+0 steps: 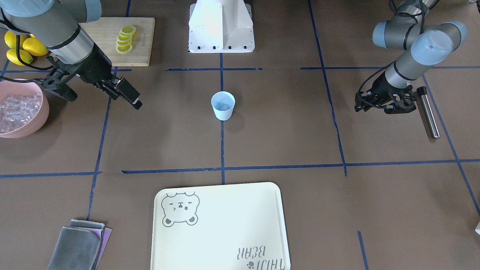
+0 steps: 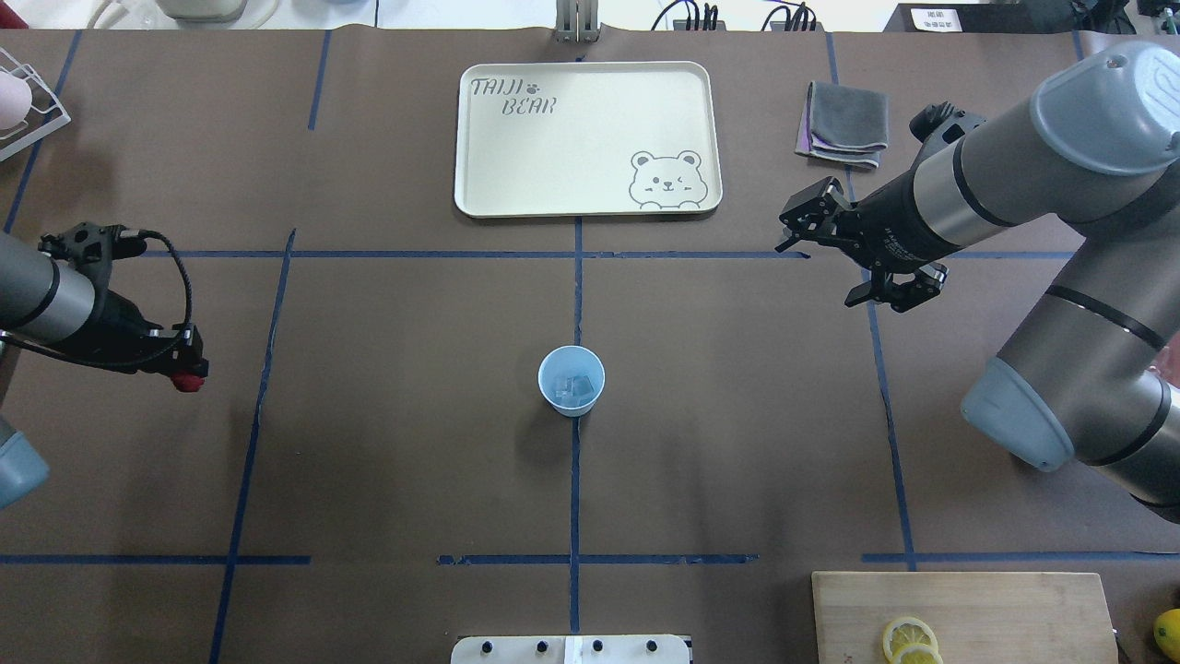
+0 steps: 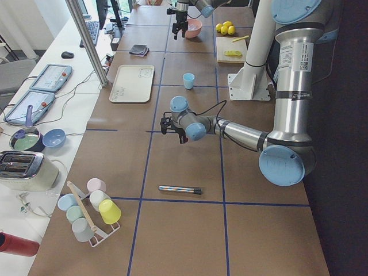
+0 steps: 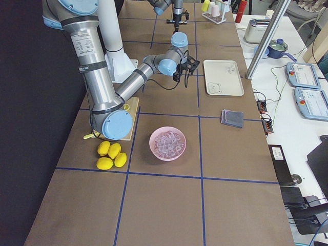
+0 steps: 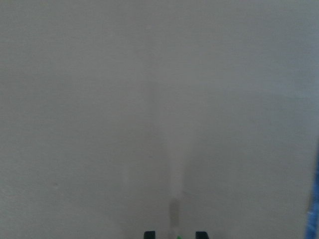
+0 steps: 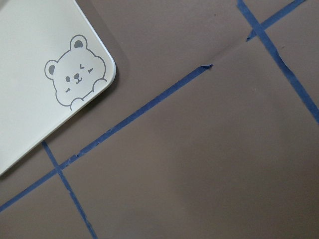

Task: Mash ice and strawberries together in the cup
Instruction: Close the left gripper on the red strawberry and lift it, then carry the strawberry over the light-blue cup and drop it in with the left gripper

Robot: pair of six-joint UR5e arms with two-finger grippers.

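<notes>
Left gripper (image 2: pixel 187 373) clamped on strawberry piece (image 2: pixel 190 382), at nine o'clock of cup (image 2: pixel 573 409), apparently for adding to ice (image 2: pixel 575 385). Right gripper (image 2: pixel 820 267) spread, empty, standing clear.

I see the cup (image 2: pixel 572 380) mid-table with ice (image 2: pixel 575 388) in it. The tray (image 2: pixel 553 166) lies beyond it, with the cloth (image 2: pixel 843 115) to the tray's right. The rod (image 1: pixel 428 112) is far left, beside my left gripper (image 2: pixel 184 371), which holds the strawberry (image 2: pixel 190 382). The bowl (image 1: pixel 44 108), lemons (image 1: pixel 22 48) and board (image 1: pixel 144 41) are far right.

One cup (image 1: pixel 222 105) mid-table and several more on the rack, one tray (image 1: pixel 225 232), one bowl (image 1: pixel 39 122), four lemons (image 4: pixel 114 150) (whole ones), one cutting board (image 1: pixel 144 45).
</notes>
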